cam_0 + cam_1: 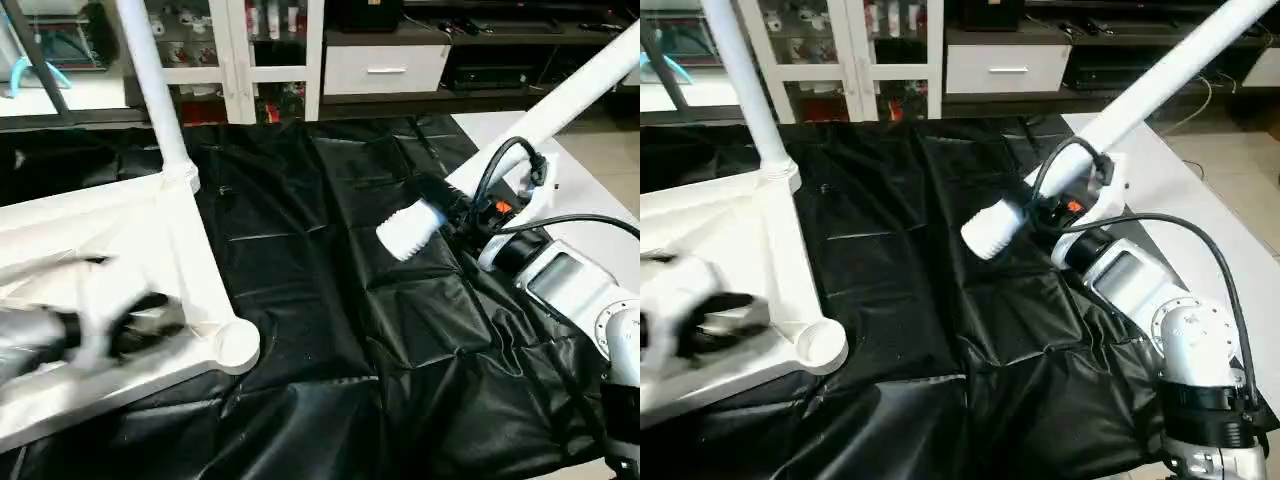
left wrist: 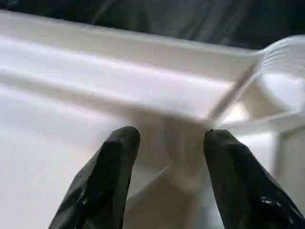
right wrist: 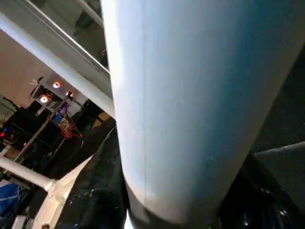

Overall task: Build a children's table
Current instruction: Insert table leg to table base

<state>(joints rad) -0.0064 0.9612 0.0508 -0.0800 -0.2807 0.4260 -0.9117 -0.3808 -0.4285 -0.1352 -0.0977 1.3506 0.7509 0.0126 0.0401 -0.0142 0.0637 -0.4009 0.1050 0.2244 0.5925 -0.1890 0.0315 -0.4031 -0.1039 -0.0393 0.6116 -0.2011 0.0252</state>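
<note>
Tabletop (image 1: 150,250), white and upside down with its ribbed underside showing, lay on the left part of the desk (image 1: 330,330), which was covered with crumpled black sheeting. One leg (image 1: 155,85) stood upright in the far corner socket (image 1: 180,178) of the top, rising out of the head views. The near corner socket (image 1: 238,345) was an open round cup with nothing in it.

On the left, the left gripper (image 2: 169,143) hovered close over the top's underside near that open socket, blurred in the head views. In the left wrist view its two black fingers (image 2: 112,162) stood apart on either side of a raised rib; whether they touched the rib could not be told.

On the right, the right gripper (image 1: 455,212) was clamped on a second leg (image 1: 1160,85), its fingers closed around the tube a little way back from the thick end. That leg hung slantwise in the air above the black sheeting, well apart from the tabletop; its ridged thick end (image 1: 408,232) pointed down and to the left, while the thin end ran up toward the far right. In the right wrist view the held tube (image 3: 190,95) passed very close in front of the camera.

Beyond the desk stood a white glass-door cabinet (image 1: 260,50) and a low white drawer unit (image 1: 385,68)
</note>
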